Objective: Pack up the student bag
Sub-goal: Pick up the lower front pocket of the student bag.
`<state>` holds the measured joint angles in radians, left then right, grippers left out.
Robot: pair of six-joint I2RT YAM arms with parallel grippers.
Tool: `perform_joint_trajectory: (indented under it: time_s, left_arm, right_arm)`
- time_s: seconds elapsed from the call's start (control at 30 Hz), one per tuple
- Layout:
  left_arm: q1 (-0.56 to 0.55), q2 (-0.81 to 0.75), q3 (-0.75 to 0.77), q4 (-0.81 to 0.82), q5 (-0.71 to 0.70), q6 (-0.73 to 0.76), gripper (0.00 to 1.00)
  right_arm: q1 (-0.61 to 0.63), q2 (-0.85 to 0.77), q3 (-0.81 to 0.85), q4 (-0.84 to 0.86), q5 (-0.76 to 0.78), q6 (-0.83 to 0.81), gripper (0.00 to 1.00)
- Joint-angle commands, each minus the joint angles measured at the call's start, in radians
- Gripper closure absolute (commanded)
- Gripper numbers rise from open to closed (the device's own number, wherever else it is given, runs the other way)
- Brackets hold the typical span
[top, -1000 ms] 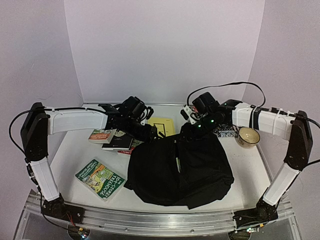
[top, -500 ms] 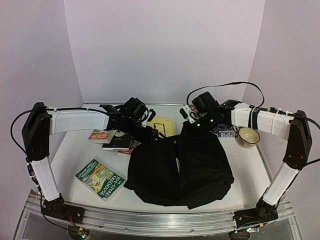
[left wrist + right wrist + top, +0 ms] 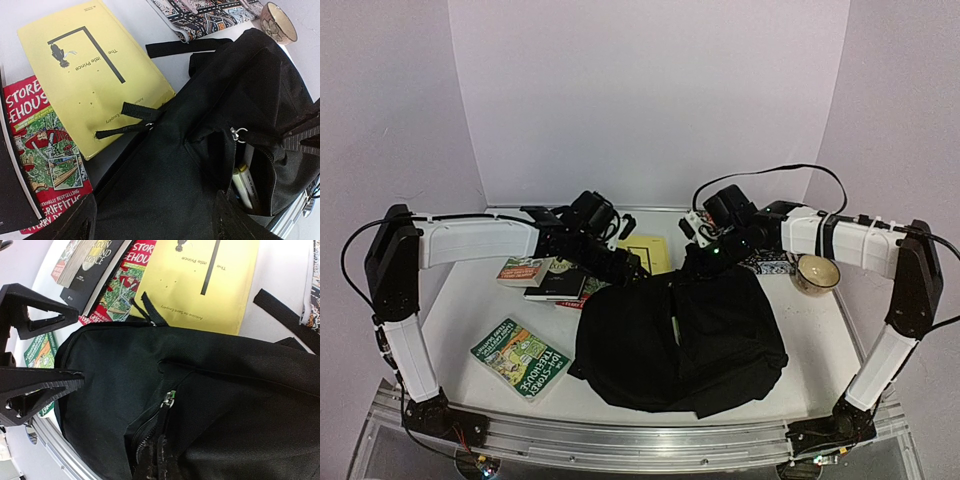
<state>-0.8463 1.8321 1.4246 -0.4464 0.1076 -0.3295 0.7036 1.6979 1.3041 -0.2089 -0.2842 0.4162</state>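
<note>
Black student bag (image 3: 680,340) on tabletop (image 3: 470,310), right claw (image 3: 157,462) pinched shut on its zipper edge, left claw (image 3: 152,225) spread wide above its far-left corner, yellow book (image 3: 85,70) behind

We're in a robot lab cell: lilac walls (image 3: 650,100) box a white table (image 3: 460,300), left arm (image 3: 470,242) and right arm (image 3: 850,240) bolted to aluminium rail (image 3: 620,445).
</note>
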Motion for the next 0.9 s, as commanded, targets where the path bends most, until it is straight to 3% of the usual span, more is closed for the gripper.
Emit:
perform_joint_trajectory:
  time_s: [0.0, 0.5, 0.7, 0.87]
  left_arm:
    - [-0.003, 0.028, 0.072, 0.003, 0.012, 0.051, 0.19]
    - [-0.002, 0.195, 0.282, -0.077, 0.039, 0.137, 0.18]
    - [0.008, 0.207, 0.28, -0.112, 0.002, 0.134, 0.19]
    - [0.031, 0.179, 0.229, -0.124, 0.004, 0.117, 0.19]
  right_arm:
    - [0.004, -0.073, -0.01, -0.018, -0.063, 0.004, 1.0]
    - [0.004, -0.14, -0.103, 0.022, -0.074, 0.032, 0.99]
    - [0.007, -0.104, -0.065, 0.012, -0.02, -0.033, 0.8]
    - [0.057, -0.047, 0.029, -0.077, 0.064, -0.221, 0.58]
